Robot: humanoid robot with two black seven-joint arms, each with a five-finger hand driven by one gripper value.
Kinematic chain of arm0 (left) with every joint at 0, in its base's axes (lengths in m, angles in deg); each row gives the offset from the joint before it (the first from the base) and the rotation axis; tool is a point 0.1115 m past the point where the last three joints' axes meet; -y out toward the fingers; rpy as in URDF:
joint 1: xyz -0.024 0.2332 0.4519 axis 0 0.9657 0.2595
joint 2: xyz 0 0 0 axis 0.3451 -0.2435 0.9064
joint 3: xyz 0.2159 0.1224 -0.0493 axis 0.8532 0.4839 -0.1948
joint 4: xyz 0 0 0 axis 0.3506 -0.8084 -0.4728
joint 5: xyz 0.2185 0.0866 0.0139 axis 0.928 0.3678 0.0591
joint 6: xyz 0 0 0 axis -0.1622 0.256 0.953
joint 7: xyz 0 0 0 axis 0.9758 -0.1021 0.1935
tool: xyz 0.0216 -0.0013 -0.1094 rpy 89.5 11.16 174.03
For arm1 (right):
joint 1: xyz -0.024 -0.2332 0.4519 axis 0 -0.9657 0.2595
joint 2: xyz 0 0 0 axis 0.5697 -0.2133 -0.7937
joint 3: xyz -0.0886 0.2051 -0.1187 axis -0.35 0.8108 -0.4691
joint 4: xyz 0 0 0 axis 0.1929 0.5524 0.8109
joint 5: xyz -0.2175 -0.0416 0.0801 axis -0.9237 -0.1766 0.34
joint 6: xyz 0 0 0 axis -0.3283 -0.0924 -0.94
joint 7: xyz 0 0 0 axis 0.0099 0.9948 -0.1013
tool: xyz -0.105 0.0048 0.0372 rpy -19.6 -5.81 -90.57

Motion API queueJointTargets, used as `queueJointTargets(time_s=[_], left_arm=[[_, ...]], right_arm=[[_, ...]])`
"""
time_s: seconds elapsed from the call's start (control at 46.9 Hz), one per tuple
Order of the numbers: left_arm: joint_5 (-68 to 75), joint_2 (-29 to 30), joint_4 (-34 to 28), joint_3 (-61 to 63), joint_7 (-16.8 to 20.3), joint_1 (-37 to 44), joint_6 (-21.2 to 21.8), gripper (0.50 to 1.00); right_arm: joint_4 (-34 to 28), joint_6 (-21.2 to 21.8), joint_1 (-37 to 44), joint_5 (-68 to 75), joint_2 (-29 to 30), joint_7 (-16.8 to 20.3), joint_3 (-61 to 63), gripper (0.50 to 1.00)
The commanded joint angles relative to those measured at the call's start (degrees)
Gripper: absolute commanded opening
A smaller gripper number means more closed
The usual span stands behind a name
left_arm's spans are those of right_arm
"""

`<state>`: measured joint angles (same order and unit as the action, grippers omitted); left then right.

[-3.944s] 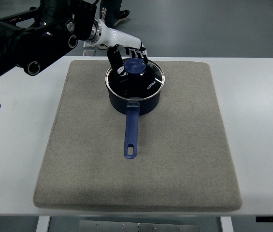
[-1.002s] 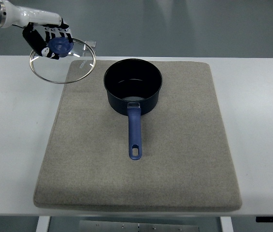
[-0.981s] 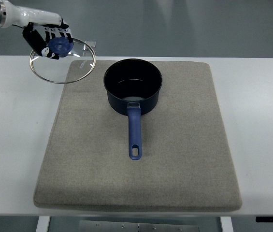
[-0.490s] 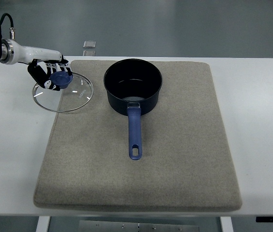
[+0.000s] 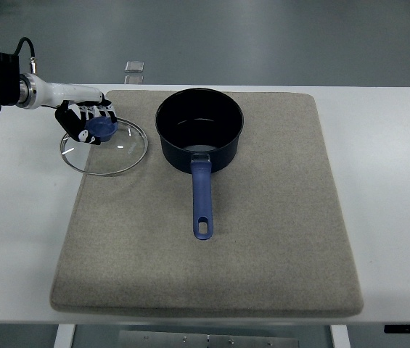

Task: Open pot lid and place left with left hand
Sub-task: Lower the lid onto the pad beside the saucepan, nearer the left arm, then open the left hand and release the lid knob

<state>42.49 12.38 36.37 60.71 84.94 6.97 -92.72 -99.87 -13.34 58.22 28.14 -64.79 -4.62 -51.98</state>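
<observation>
A dark blue saucepan stands uncovered on the grey mat, its long blue handle pointing toward me. To its left is the glass lid with a blue knob, lying over the mat's left edge and the table. My left hand comes in from the left edge and has its fingers curled around the knob. I cannot tell whether the lid rests on the surface or hangs just above it. The right arm does not show.
The mat lies on a white table. A small grey block sits on the floor beyond the table's far edge. Grey floor fills the top of the picture.
The lid came off the pot, travelled up and to the left, then dropped lower and shifted right toward the mat's left edge. The pot has stayed put.
</observation>
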Motion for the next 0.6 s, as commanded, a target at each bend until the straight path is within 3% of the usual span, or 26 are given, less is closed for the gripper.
queueJointTargets(time_s=[0.0,0.043,0.128,0.234,0.448,0.576], left_arm=[[-0.23,-0.01,-0.08,-0.09,0.03,0.00,0.11,0.500],[-0.41,-0.01,-0.08,0.00,0.03,0.00,0.64,0.529],[-0.58,-0.09,-0.35,0.26,-0.06,0.09,2.22,0.664],[-0.58,-1.32,-1.05,0.61,0.03,1.23,5.21,0.756],[-0.67,-1.59,-1.05,0.61,0.03,1.49,5.21,0.776],[-0.76,-1.59,-1.05,0.53,-0.06,1.49,5.30,0.874]], right_arm=[[0.06,-0.02,0.04,0.00,0.00,0.00,0.00,0.917],[-0.02,0.07,0.04,0.00,0.00,0.00,0.00,0.917],[0.06,0.07,0.04,0.00,0.00,0.00,0.00,0.917],[0.06,-0.02,0.04,0.00,0.00,0.00,0.00,0.917],[-0.02,0.07,0.04,0.00,0.00,0.00,0.00,0.917],[-0.02,-0.02,0.04,0.00,0.00,0.00,0.00,0.917]])
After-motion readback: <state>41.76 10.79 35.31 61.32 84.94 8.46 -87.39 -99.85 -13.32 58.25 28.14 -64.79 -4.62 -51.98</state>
